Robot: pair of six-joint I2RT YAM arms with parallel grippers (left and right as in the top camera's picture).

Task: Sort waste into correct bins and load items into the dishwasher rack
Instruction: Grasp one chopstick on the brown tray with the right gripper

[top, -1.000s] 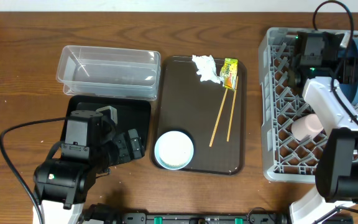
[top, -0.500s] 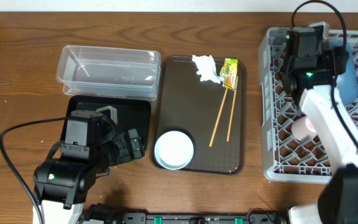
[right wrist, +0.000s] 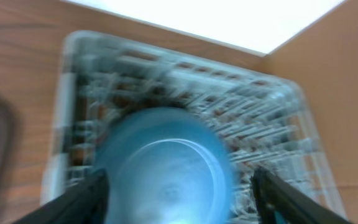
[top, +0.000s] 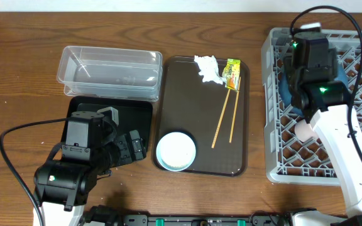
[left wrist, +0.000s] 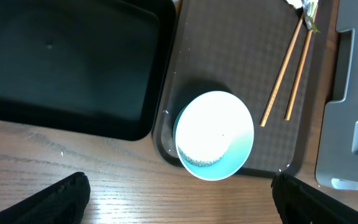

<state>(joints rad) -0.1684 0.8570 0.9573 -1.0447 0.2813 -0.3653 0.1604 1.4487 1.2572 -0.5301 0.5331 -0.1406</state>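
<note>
Right gripper (right wrist: 179, 186), fingers spread wide and empty, above the blue dish (right wrist: 163, 165), which lies in the rack (top: 281, 144) at the right edge of the surface. The wrist view is blurred, so whether the dish is seated between the lattice ribs cannot be told. If it merely rests on them, it could slide onto the pink cup (top: 305, 130) just beside it, or be knocked by the arm on leaving. Left gripper (left wrist: 180, 186), likewise open and holding nothing, hangs at the near edge by the black bin (left wrist: 73, 62), facing the bowl (left wrist: 214, 135) on the tray (top: 187, 107). Rice (left wrist: 197, 160) clings to the bowl's inner wall (a tilt before a bin is reached would scatter it). The wrapper (top: 232, 73) meets the far ends of the chopsticks (top: 225, 119) and lies against the tissue (top: 207, 68), so one pinch may drag two things together into the wrong place.
</note>
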